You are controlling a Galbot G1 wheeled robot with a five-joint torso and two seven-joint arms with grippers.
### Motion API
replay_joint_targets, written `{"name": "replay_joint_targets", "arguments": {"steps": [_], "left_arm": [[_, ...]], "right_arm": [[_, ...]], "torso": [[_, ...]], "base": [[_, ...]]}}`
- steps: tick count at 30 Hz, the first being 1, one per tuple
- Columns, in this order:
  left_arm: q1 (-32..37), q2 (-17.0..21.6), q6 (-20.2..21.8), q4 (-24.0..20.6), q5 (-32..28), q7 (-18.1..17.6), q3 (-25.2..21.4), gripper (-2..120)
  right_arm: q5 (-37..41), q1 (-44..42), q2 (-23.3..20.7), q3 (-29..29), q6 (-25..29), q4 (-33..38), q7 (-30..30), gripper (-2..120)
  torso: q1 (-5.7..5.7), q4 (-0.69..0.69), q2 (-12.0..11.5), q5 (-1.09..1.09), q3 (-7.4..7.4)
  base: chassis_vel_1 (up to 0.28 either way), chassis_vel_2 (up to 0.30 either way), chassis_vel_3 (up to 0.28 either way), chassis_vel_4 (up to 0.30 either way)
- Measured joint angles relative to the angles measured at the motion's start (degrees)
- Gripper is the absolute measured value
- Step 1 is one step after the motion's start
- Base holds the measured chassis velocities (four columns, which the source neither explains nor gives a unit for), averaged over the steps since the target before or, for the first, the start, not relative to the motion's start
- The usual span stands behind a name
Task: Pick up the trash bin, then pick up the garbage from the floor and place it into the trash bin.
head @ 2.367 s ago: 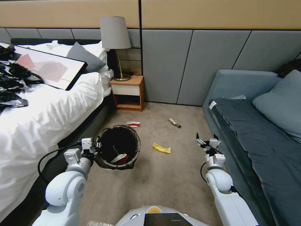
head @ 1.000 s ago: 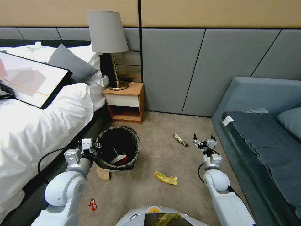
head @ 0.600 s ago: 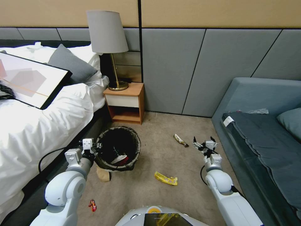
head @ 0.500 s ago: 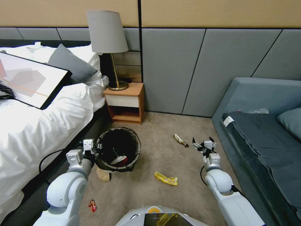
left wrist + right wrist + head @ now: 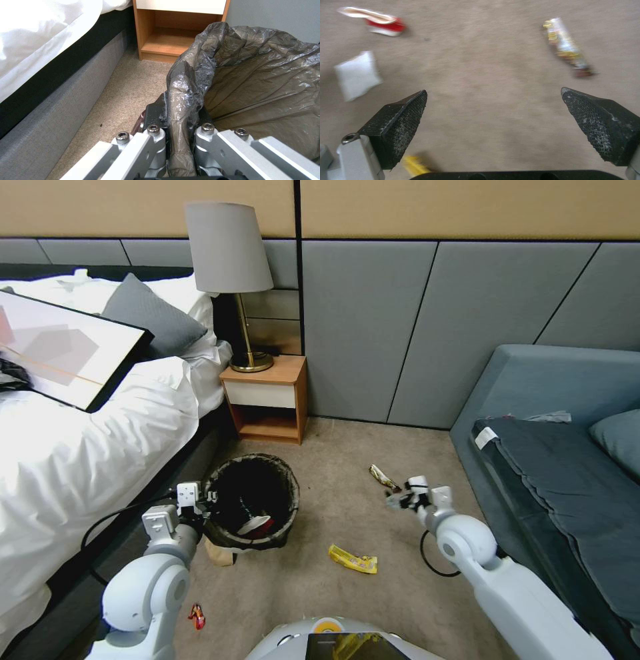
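A white-covered bed (image 5: pixel 73 447) fills the far left of the head view, with a framed picture (image 5: pixel 63 350) lying on it at about 10 o'clock from the trash bin (image 5: pixel 252 501). The left gripper (image 5: pixel 200 499) sits at the bin's 9 o'clock edge, its jaws pinched together on the bag-covered rim; in the left wrist view the left gripper (image 5: pixel 181 130) has the folded dark liner squeezed between its two metal fingers (image 5: pixel 156 140). The bin hangs just beside the bed's dark base, with a red-and-white wrapper (image 5: pixel 257 525) lying inside it. A brown cardboard piece (image 5: pixel 220 551) shows on the carpet at the bin's 7 o'clock, partly under it, and a small red scrap (image 5: pixel 196 615) lies farther out in the same direction. A wooden nightstand (image 5: pixel 269 397) carrying a lamp (image 5: pixel 230 267) stands at the bin's 12 o'clock, against the padded wall.

A yellow wrapper (image 5: pixel 353 560) lies on the carpet at the bin's 4 o'clock. A white-and-gold snack wrapper (image 5: pixel 385 477) lies at the bin's 2 o'clock, near the right gripper (image 5: pixel 405 500), which hovers over the carpet at the wrapper's 5 o'clock. In the right wrist view the right gripper (image 5: pixel 495 110) has its black pads (image 5: pixel 403 125) spread wide apart with nothing between them; the white-and-gold snack wrapper (image 5: pixel 568 48), a second red-and-white wrapper (image 5: pixel 378 21) and a white tissue (image 5: pixel 356 75) lie on the carpet beyond. A grey-blue sofa (image 5: pixel 567 460) occupies the far right.
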Motion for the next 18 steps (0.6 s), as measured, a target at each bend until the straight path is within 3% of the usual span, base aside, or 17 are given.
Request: {"name": "replay_joint_targets", "arguments": {"steps": [7,9,18], "left_arm": [[-0.1,-0.5,0.0,0.4,0.9,0.2,0.6,4],[-0.1,-1.0,0.0,0.5,1.5,0.3,0.7,4],[-0.2,-2.0,0.0,1.4,2.6,1.0,0.8,4]], "right_arm": [[6.0,6.0,-2.4,-8.8,0.3,-1.6,0.6,100],[6.9,8.2,-2.8,-13.7,0.4,-4.1,0.5,100],[6.9,9.8,-0.5,-19.5,0.6,-8.9,-0.7,100]], "torso": [[0.0,0.0,0.0,0.03,0.0],[0.0,0.01,0.0,0.01,0.0],[0.0,0.0,0.0,0.02,0.0]], "base": [[0.0,0.0,0.0,0.0],[0.0,0.0,0.0,0.0],[0.0,0.0,0.0,0.0]]}}
